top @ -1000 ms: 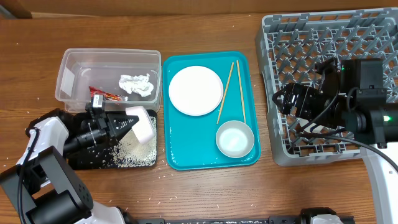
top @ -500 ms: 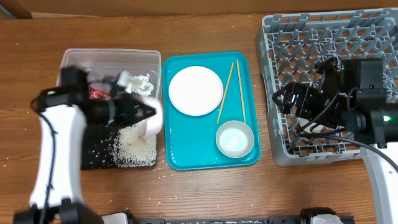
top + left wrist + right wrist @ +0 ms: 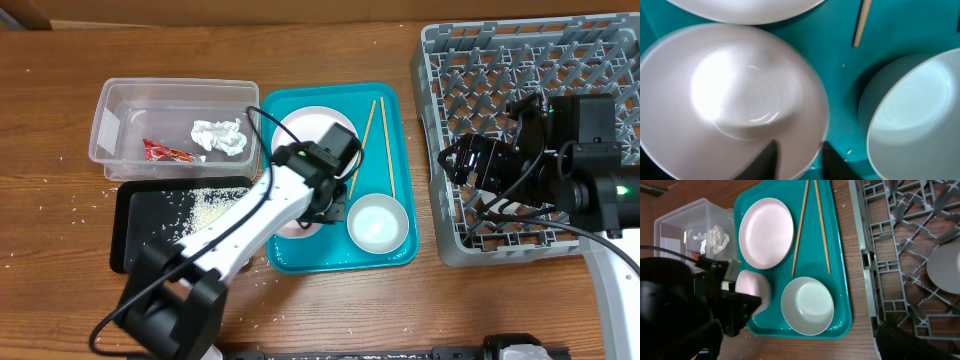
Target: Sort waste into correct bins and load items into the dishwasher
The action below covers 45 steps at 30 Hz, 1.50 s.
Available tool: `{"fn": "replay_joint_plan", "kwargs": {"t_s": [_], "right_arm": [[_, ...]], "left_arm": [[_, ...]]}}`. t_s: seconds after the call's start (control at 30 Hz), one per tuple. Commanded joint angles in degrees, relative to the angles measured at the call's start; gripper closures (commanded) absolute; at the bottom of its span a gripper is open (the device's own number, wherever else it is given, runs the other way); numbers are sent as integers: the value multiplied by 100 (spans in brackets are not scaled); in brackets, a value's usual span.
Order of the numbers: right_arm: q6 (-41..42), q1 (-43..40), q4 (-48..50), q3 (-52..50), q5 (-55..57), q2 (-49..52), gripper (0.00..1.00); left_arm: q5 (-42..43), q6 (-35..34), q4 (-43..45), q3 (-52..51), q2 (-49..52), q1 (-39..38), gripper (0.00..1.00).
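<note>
My left gripper [image 3: 316, 207] [image 3: 797, 149] is opening at the rim of the small white cup [image 3: 296, 227] [image 3: 730, 100], one finger inside and one outside, over the teal tray [image 3: 395, 100]. On that tray lie a white plate [image 3: 312, 135], a pale bowl [image 3: 378, 222] and two chopsticks [image 3: 364, 145]. The clear tub [image 3: 120, 100] holds the red wrapper [image 3: 168, 152] and the tissue wad [image 3: 220, 135]. Rice [image 3: 205, 205] lies in the black tray [image 3: 135, 240]. My right gripper [image 3: 455, 160] is open and empty over the grey rack [image 3: 520, 60]. A small white bowl [image 3: 945, 267] sits in the rack.
Loose rice grains are scattered on the wooden table left of the bins and in front of the teal tray. My left arm crosses over the black tray and the teal tray's left edge, hiding part of the white plate.
My left arm has swung right from the black tray to the teal tray, carrying the cup. The right arm has not moved.
</note>
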Motion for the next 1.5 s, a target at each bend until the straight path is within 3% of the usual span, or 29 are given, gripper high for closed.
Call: {"fn": "replay_joint_plan", "kwargs": {"t_s": [0.0,0.1,0.3,0.37,0.4,0.43,0.57,0.73,0.9,1.0,1.03,1.1,1.2,1.33,1.47], "right_arm": [[-2,17,2,125,48,-20,0],[-4,17,2,125,48,-20,0],[-4,17,317,125,50,-20,0],[-4,17,365,125,48,-20,0],[-4,17,354,125,50,-20,0],[-4,17,358,125,50,-20,0],[-4,17,358,125,50,-20,0],[-4,17,356,125,50,-20,0],[-4,17,356,125,50,-20,0],[-4,17,356,125,50,-20,0],[-4,17,356,125,50,-20,0],[-4,17,356,125,50,-20,0],[-4,17,356,125,50,-20,0],[-4,17,356,125,50,-20,0],[-4,17,356,125,48,-20,0]], "left_arm": [[-310,-210,133,24,52,-101,53],[-138,-129,2,94,52,-98,45],[-348,-131,-1117,1141,-181,-101,45],[-474,-133,-1484,1624,-365,-101,29],[-535,-131,-1641,1829,-459,-101,4],[-634,-129,-1827,2070,-579,-101,0],[-695,-92,-2323,2806,-1056,-101,0],[-284,-55,-2065,3034,-1567,-98,0],[-820,470,-2332,3034,-1794,-94,0],[-1198,739,-2050,3025,-1908,-63,0],[-1370,1060,-1818,3008,-1978,-50,0],[-1394,2437,-949,2876,-2232,-2,0],[-946,3281,-289,2590,-2522,208,0],[-190,3432,669,1613,-3134,839,0],[444,3432,2061,-15,-4148,1635,0]]}}
